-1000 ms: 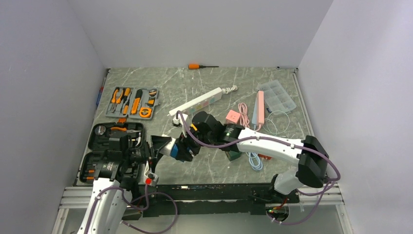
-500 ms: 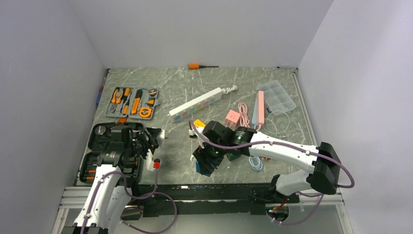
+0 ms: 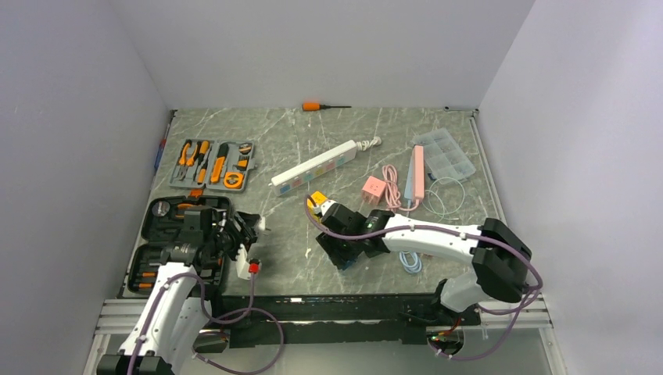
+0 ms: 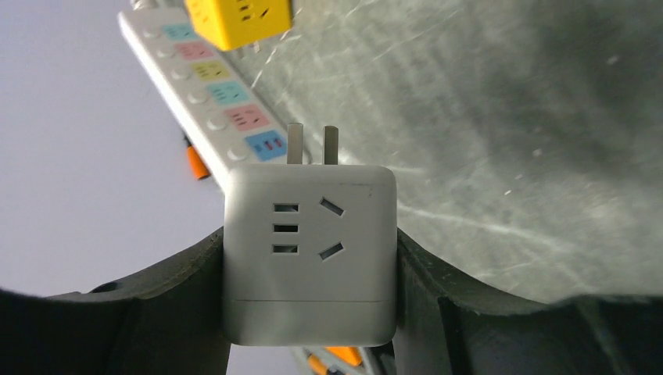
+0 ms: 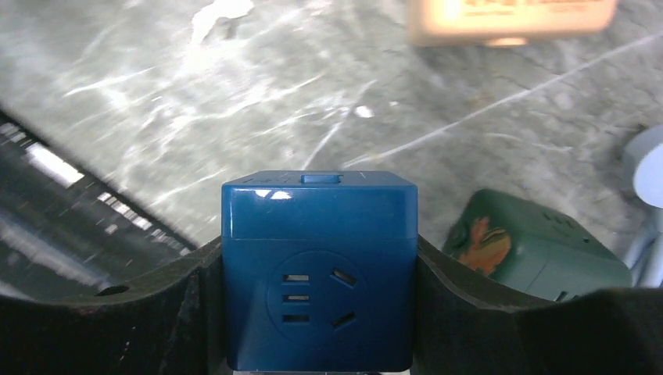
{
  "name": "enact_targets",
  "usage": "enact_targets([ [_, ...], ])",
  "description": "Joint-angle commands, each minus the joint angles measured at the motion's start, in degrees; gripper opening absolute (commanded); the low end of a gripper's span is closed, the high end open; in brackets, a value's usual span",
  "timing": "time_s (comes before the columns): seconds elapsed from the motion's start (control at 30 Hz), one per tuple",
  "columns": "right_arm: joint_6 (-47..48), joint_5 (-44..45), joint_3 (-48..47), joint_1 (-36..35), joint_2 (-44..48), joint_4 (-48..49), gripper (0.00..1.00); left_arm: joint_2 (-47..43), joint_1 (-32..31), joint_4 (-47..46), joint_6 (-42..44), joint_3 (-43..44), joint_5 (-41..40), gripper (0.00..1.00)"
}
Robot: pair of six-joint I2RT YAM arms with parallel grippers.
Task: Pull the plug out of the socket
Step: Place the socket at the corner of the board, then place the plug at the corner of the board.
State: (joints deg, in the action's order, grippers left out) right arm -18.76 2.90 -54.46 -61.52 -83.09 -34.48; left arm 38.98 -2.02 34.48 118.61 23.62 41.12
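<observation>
White plug cube (image 4: 309, 234) clamped in left gripper (image 4: 309, 262); prongs (image 4: 295, 143) bare, pointing straight ahead of the claw. Blue socket cube (image 5: 318, 234) clamped in right gripper (image 5: 318, 301), well apart to the right. Separation looks done.

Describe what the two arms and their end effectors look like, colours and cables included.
Both arms, left arm and right arm, have white link shells with bulky black joint housings. A greyish-purple cable loops loosely along each. The left end effector and right end effector have black, angular fingers. A small red part sits near the left wrist.
</observation>
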Motion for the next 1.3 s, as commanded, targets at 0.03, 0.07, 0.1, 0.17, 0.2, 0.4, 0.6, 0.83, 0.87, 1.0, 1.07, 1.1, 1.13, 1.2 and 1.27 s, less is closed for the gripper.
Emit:
enact_targets([
  [0.03,-4.38,11.81,4.17,1.94,-1.87,10.94,0.00,2.46,-3.33,1.62,31.83,-1.28,2.00,0.00],
  [0.07,-5.16,12.32,5.17,2.68,-1.84,11.95,0.00,3.11,-4.69,1.64,30.59,-1.28,1.39,0.02],
  [0.1,-5.84,12.76,6.09,3.35,-1.63,12.92,0.00,3.74,-5.95,1.58,29.91,-1.32,1.07,0.04],
  [0.17,-7.18,14.44,7.94,4.31,-0.98,14.16,0.00,5.06,-8.34,0.85,29.83,-1.76,1.59,0.05],
  [0.2,-7.81,15.27,8.71,4.93,-0.68,14.44,0.00,5.72,-10.11,0.01,30.10,-2.13,1.98,0.06],
  [0.4,-10.51,16.12,12.06,7.81,0.59,15.30,0.23,11.48,-21.38,-8.04,28.51,-3.31,1.57,0.02],
  [0.6,-10.47,15.11,11.54,8.33,4.44,15.90,0.78,15.36,-29.78,-13.44,26.66,-3.78,2.45,0.04],
  [0.83,-10.08,14.00,8.25,8.59,7.12,15.52,0.97,21.00,-33.64,-19.04,22.07,-4.43,1.81,0.10],
  [0.87,-9.88,13.98,7.95,8.73,7.67,15.55,0.99,21.45,-33.92,-18.97,22.11,-4.76,1.50,0.11],
  [1.0,-8.59,14.04,6.64,9.56,9.67,15.69,1.00,22.36,-34.07,-19.22,22.18,-6.74,0.39,0.21],
  [1.07,-7.87,13.85,6.26,10.08,10.02,15.99,1.00,22.81,-34.08,-19.40,21.92,-7.34,-0.52,0.29],
  [1.1,-7.63,13.69,6.15,10.46,10.10,16.22,1.00,23.00,-34.10,-19.36,21.73,-7.43,-0.94,0.37],
  [1.13,-7.42,13.37,6.04,10.91,9.93,16.46,1.00,23.20,-34.10,-19.13,21.53,-7.39,-1.43,0.54],
  [1.2,-7.05,12.65,5.79,11.79,9.51,16.95,1.00,23.27,-34.07,-18.35,21.27,-6.98,-3.03,0.74],
  [1.27,-6.68,12.02,5.53,12.38,9.21,17.29,1.00,22.53,-34.07,-17.20,19.75,-6.38,-4.19,0.88],
])
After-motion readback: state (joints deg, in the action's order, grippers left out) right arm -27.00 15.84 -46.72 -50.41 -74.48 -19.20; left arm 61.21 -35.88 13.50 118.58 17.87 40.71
